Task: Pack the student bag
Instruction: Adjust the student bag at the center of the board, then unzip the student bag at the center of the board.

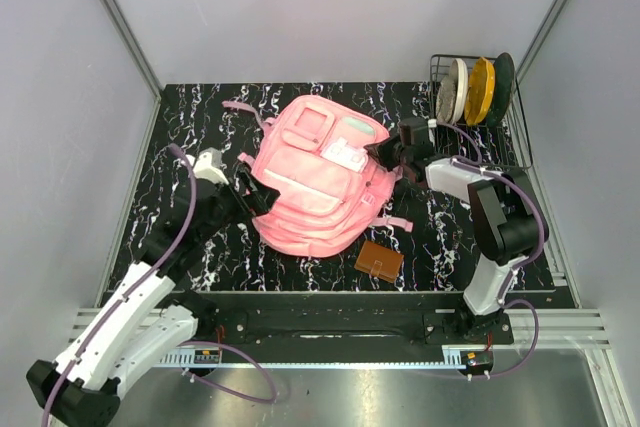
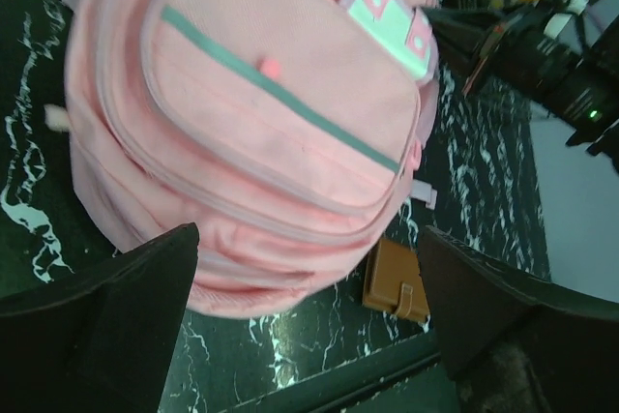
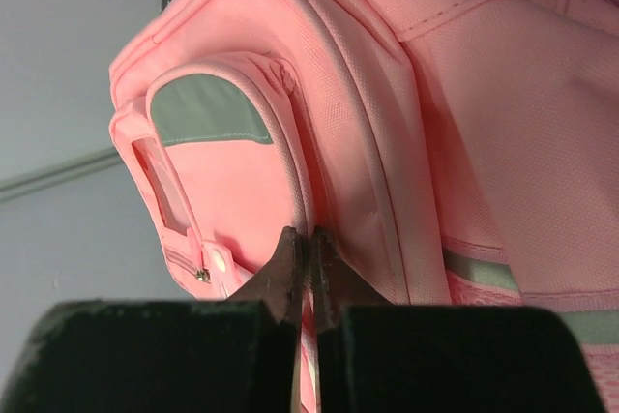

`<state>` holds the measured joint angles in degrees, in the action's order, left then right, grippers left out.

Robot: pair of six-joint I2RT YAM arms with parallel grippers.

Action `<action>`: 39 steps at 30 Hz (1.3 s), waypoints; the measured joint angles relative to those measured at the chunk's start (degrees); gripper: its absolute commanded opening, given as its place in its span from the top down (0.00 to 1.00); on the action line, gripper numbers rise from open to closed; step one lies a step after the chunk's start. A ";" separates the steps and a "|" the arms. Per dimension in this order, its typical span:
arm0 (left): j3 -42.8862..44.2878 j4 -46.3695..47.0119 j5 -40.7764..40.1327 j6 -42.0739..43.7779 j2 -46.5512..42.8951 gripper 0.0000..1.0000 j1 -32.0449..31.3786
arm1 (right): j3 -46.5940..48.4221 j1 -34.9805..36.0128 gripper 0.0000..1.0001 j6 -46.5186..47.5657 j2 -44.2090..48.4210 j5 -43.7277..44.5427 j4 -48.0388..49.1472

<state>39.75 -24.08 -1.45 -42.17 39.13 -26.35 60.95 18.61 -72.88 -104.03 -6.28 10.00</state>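
Top external view: the pink student bag [image 1: 320,182] is lying flat in the middle of the black marbled table [image 1: 200,107], front pockets facing up. A brown wallet [image 1: 379,260] is sitting just beside its near right corner and a wire rack [image 1: 478,87] of plates is standing at the far right. The right gripper [image 3: 305,250] is pressing its jaws together against a zip seam on the bag's right side, while the left gripper [image 1: 255,192] is hovering at the bag's left edge, jaws spread wide, gripping nothing.
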 measured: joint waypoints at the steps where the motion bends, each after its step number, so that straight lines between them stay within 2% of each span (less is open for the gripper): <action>1: 0.00 0.00 0.42 0.48 0.85 0.01 -0.70 | -0.79 0.28 1.00 -1.11 0.48 1.20 0.24; 6: 0.13 1.75 0.37 0.83 8.52 0.01 -10.40 | -4.66 2.47 1.00 -5.35 3.56 7.98 0.90; 8: 1.57 1.97 -0.83 -0.79 12.15 0.01 -14.73 | -5.55 3.56 1.00 -6.03 4.39 10.58 0.90; 9: 2.82 1.75 -2.16 -1.60 15.93 0.01 -19.30 | -5.90 3.98 1.00 -6.16 4.81 11.58 0.87; 12: 6.40 2.89 -3.82 -3.74 22.51 0.02 -23.89 | -6.82 4.79 1.00 -5.62 6.47 13.38 0.46; 19: 9.05 9.73 -4.79 -7.63 32.68 0.10 -24.17 | -9.64 5.27 1.00 0.63 11.65 13.27 -0.48; 27: 11.96 17.25 -2.19 -13.86 43.69 0.17 -24.20 | -10.01 5.40 1.00 7.96 14.08 12.72 -1.75; 31: 11.85 18.18 -2.14 -17.97 44.68 0.24 -24.30 | -10.29 5.97 1.00 10.60 15.30 13.22 -2.38; 39: 11.65 16.79 -8.44 -29.16 44.68 0.25 -25.20 | -13.38 8.85 1.00 14.25 19.93 17.44 -3.06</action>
<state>51.40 -7.29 -9.89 -71.33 83.81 -51.55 47.57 27.46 -58.63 -84.09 11.16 6.94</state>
